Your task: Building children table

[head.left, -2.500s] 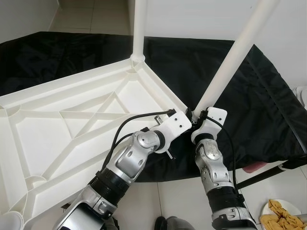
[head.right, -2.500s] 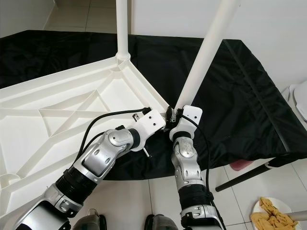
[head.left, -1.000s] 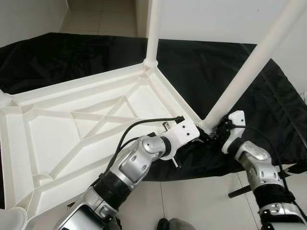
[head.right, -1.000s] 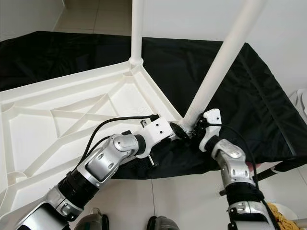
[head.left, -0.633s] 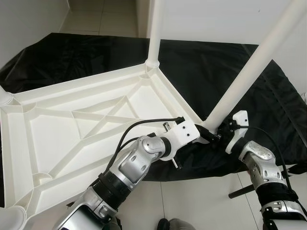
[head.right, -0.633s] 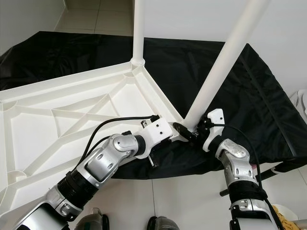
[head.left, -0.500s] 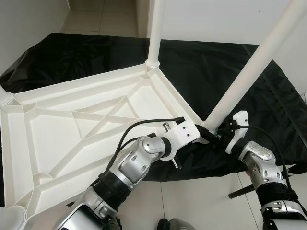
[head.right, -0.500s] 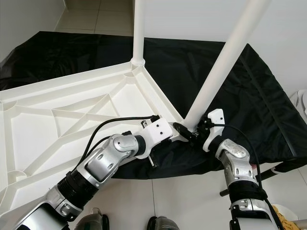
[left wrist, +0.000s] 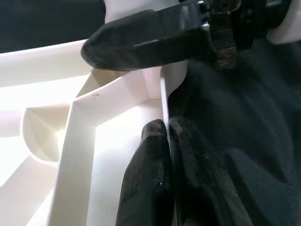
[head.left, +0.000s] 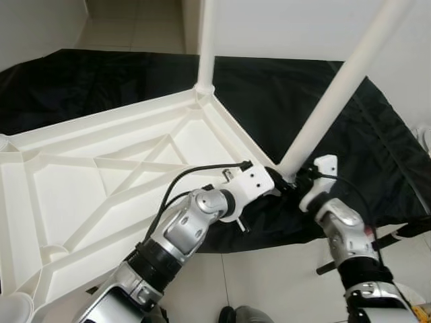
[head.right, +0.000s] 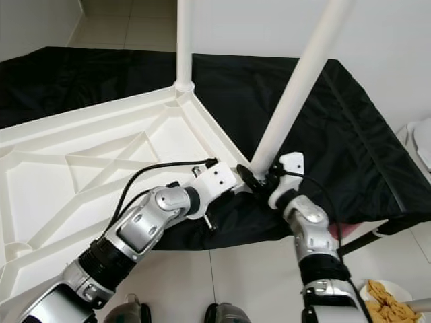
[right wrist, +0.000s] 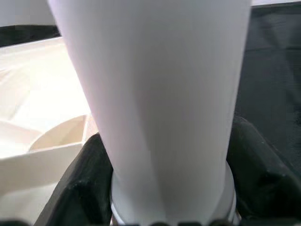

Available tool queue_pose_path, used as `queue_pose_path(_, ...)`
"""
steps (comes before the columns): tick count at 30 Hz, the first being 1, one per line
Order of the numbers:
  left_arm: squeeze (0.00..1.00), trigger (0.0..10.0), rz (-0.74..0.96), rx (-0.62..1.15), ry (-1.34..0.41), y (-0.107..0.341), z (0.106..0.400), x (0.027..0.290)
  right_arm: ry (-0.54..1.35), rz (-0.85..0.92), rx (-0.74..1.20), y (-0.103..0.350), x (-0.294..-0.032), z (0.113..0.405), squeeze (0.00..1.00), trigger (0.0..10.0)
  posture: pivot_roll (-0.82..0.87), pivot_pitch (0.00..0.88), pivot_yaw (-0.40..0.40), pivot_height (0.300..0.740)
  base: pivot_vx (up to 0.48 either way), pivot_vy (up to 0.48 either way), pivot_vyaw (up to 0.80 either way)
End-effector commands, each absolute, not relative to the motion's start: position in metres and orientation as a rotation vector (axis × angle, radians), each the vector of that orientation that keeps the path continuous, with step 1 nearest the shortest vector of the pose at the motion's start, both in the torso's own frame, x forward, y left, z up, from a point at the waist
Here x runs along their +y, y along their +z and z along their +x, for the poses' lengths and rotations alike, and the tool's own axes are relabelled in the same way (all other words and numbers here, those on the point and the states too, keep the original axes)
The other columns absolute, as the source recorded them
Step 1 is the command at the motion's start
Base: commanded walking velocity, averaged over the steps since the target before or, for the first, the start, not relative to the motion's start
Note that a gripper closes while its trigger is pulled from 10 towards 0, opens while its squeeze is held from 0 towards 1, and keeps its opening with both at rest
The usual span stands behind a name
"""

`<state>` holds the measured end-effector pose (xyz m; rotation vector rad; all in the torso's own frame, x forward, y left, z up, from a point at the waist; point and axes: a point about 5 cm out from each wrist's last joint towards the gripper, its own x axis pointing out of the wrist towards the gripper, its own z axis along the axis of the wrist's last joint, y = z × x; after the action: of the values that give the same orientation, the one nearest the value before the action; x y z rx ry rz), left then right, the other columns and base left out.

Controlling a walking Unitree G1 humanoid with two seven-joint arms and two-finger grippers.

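— Two white legs stand up from the upturned white plastic tabletop [head.left: 114,182] in the left eye view, and both run out past the upper edge, so their ends are cut off. The far leg [head.left: 205,44] sits upright in its corner socket; the near leg [head.left: 337,91] leans away to the right from the closest corner.

— And the arms?

— Both silver forearms reach forward and meet at that near corner. The left gripper [head.left: 275,189] comes in from the left at the tabletop's edge, the right gripper [head.left: 295,182] from the right at the foot of the near leg. Their black fingers crowd together there and are hard to tell apart. The tabletop lies underside up, ribbed with crossing braces, on a black cloth [head.left: 269,94].

— The right eye view?

— Same scene; a plate with a crumpled yellow cloth lies on the tiled floor [head.right: 236,276] at lower right.

— Left wrist view?

— Its two fingers [left wrist: 150,179] are pinched onto the thin upright rim of the tabletop, one on each side. One of the other gripper's fingers crosses just beyond.

— Right wrist view?

— The near leg, blurred and close, hides most of the picture. A black finger [right wrist: 80,188] presses each side of its base, clamping it at the socket.
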<state>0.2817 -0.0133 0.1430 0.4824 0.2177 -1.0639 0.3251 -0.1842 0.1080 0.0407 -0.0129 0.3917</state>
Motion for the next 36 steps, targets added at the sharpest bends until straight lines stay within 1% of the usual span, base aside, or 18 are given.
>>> queue_pose_path(1,0.00,10.0,0.464,0.154,-1.230,0.154,0.263,-0.034,0.081,0.126,0.120,0.087,-0.219,0.323,0.00,0.0,0.03,0.079,-0.035,0.740,0.000,0.000,0.00)
queue_pose_path(5,0.00,10.0,0.463,0.155,-1.230,0.154,0.263,-0.034,-0.021,0.160,0.122,0.086,-0.222,0.324,0.00,0.0,0.03,0.080,-0.036,0.740,0.000,0.000,0.00)
queue_pose_path(8,0.00,10.0,0.461,0.157,-1.231,0.153,0.262,-0.034,-0.099,0.133,0.114,0.086,-0.219,0.323,0.00,0.0,0.03,0.081,-0.038,0.740,0.000,0.000,0.00)
queue_pose_path(13,0.00,10.0,0.461,0.156,-1.233,0.153,0.262,-0.034,-0.170,0.134,0.112,0.083,-0.218,0.320,0.00,0.0,0.02,0.081,-0.038,0.740,0.000,0.000,0.00)
queue_pose_path(15,0.00,10.0,0.461,0.156,-1.233,0.153,0.262,-0.034,-0.170,0.134,0.112,0.083,-0.218,0.320,0.00,0.0,0.02,0.081,-0.038,0.740,0.000,0.000,0.00)
queue_pose_path(17,0.00,10.0,0.461,0.157,-1.235,0.153,0.261,-0.035,-0.248,0.140,0.113,0.082,-0.218,0.317,0.00,0.0,0.02,0.081,-0.037,0.740,0.000,0.000,0.00)
queue_pose_path(19,0.00,10.0,0.462,0.158,-1.236,0.153,0.261,-0.035,-0.278,0.141,0.113,0.081,-0.218,0.316,0.00,0.0,0.02,0.081,-0.037,0.740,0.000,0.000,0.00)
queue_pose_path(22,0.00,10.0,0.465,0.158,-1.238,0.152,0.261,-0.035,-0.374,0.160,0.122,0.078,-0.215,0.311,0.00,0.0,0.02,0.080,-0.037,0.740,0.000,0.000,0.00)
queue_pose_path(26,0.00,10.0,0.466,0.158,-1.239,0.152,0.261,-0.035,-0.419,0.171,0.127,0.076,-0.211,0.308,0.00,0.0,0.03,0.079,-0.039,0.740,0.000,0.000,0.00)
queue_pose_path(28,0.00,10.0,0.466,0.160,-1.240,0.152,0.261,-0.035,-0.471,0.179,0.115,0.076,-0.209,0.305,0.00,0.0,0.03,0.079,-0.038,0.740,0.000,0.000,0.00)
queue_pose_path(36,0.00,10.0,0.468,0.162,-1.238,0.151,0.261,-0.034,-0.461,0.176,0.113,0.077,-0.204,0.306,0.00,0.0,0.03,0.072,-0.039,0.740,0.000,0.000,0.00)
